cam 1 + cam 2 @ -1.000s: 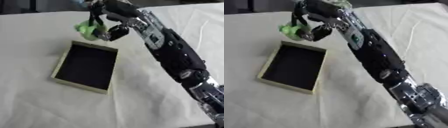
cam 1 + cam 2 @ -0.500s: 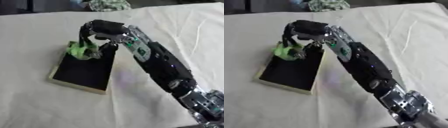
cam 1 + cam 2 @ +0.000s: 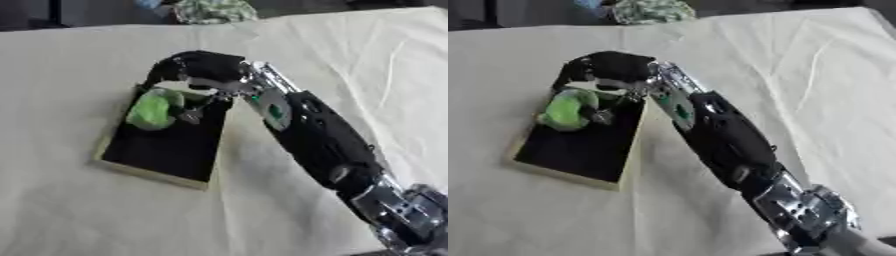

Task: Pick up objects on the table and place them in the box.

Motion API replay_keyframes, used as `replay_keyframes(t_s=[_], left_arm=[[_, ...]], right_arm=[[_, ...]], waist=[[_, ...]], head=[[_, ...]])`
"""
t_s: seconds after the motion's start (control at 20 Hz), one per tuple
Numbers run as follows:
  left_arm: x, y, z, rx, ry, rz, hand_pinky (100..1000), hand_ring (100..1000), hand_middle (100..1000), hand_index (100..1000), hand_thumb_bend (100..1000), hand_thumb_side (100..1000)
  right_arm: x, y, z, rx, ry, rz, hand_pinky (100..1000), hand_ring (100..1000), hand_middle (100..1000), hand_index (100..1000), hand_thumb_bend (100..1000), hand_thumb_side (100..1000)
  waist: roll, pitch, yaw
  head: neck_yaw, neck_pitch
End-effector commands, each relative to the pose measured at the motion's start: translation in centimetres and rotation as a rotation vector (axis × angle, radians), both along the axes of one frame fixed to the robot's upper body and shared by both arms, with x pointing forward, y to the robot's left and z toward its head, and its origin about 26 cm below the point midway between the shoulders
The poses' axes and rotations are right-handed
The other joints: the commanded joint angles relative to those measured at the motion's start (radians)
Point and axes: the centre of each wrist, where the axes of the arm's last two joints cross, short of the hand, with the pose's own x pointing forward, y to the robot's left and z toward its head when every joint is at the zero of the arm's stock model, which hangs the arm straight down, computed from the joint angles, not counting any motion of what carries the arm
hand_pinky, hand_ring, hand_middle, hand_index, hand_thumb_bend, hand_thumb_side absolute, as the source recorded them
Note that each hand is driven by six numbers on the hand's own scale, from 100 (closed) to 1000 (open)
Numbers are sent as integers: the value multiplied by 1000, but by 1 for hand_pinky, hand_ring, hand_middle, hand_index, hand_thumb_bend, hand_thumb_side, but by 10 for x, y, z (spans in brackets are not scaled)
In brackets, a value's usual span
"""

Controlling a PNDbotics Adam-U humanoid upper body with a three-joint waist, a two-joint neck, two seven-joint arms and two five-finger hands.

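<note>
right hand (image 3: 194, 70) opening around green toy (image 3: 152, 109) | over far end of box (image 3: 149, 170) | risk: toy snags on fingers or lands on the rim and tips out

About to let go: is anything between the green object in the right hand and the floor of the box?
Nothing visible. The right hand holds the green object over the far end of the box, inside its rim. The dark interior shows bare; the patch directly beneath the object is hidden.

place: likely lab or test room | evidence: cloth-covered table (image 3: 79, 210), bare setup
</note>
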Motion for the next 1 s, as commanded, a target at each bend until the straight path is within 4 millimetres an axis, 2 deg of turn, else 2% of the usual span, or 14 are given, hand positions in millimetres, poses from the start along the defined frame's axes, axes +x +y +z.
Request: replay_keyframes(t_s=[0.05,0.25,0.5,0.7,0.85,0.9,1.0], left_arm=[[0,0,6,7,-23,-5,739,740,757,843,100,889],[0,1,4,8,-19,-3,739,740,757,844,100,889],[0,2,3,12,-15,-1,740,740,757,843,100,890],[0,2,2,14,-12,-2,740,740,757,843,100,890],[0,2,2,15,-11,-3,740,740,757,843,100,890],[0,2,2,15,-11,-3,741,739,757,843,100,891],[0,2,2,15,-10,-6,741,739,757,842,100,891]], right_arm=[[5,-13,13,-61,-45,-46,874,862,897,962,261,303],[9,-32,19,-113,-46,-94,897,883,936,982,314,349],[7,-56,45,-93,-95,-136,905,889,946,986,338,346],[1,-71,69,-42,-146,-154,902,885,940,982,332,326],[-2,-72,74,-25,-151,-152,902,885,940,982,332,326],[-3,-72,75,-23,-151,-152,882,862,909,971,292,312],[-8,-77,87,31,-187,-139,879,859,904,969,287,304]], waist=[[2,-20,-2],[2,-25,-13],[1,-32,-26],[0,-35,-37],[0,-35,-38],[0,-36,-39],[4,-37,-49]], head=[[-1,-11],[2,-11],[7,-10],[13,-10],[14,-10],[15,-10],[26,-12]])
